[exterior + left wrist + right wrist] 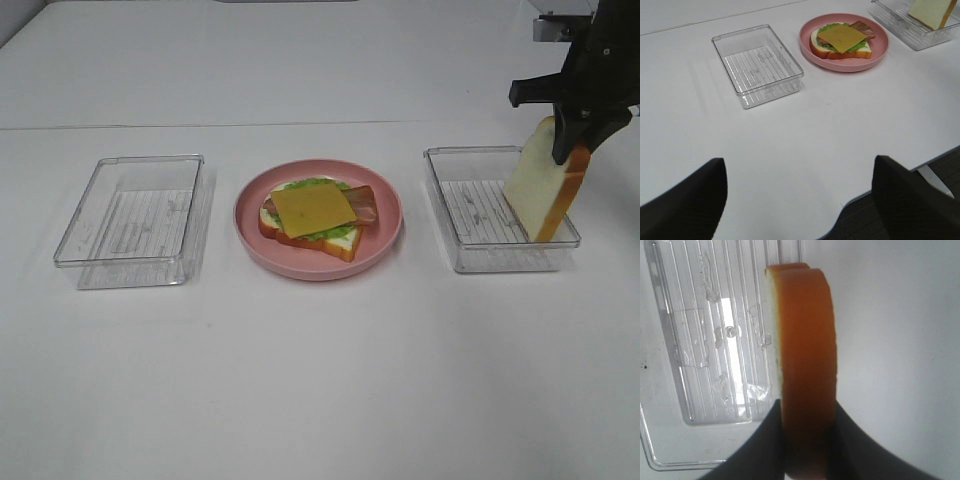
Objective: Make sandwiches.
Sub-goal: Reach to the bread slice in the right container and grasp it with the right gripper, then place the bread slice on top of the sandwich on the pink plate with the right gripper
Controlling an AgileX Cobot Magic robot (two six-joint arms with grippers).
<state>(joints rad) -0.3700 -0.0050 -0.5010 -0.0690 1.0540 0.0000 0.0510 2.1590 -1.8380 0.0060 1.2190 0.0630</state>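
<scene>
The right gripper (573,140) pinches a bread slice (540,182) by its top edge, hanging it tilted over the right clear tray (470,255) (crust outward); the left gripper's fingers (687,205) stand spread apart above the table (805,145), while the open-faced sandwich (315,215) rests on the pink plate (385,235)

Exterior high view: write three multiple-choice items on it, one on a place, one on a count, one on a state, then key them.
1. Where does the cheese square lie?
A. in the left tray
B. on top of the open sandwich on the pink plate
C. on the bare table

2. How many clear trays are there?
A. one
B. two
C. three

3. What is the state of the right gripper?
A. jaws shut on a bread slice
B. open above the plate
C. holding the cheese

Answers: 1 B, the cheese tops lettuce and bacon on the plate. 2 B, one tray each side of the plate. 3 A, the slice hangs from the jaws over the right tray.
</scene>
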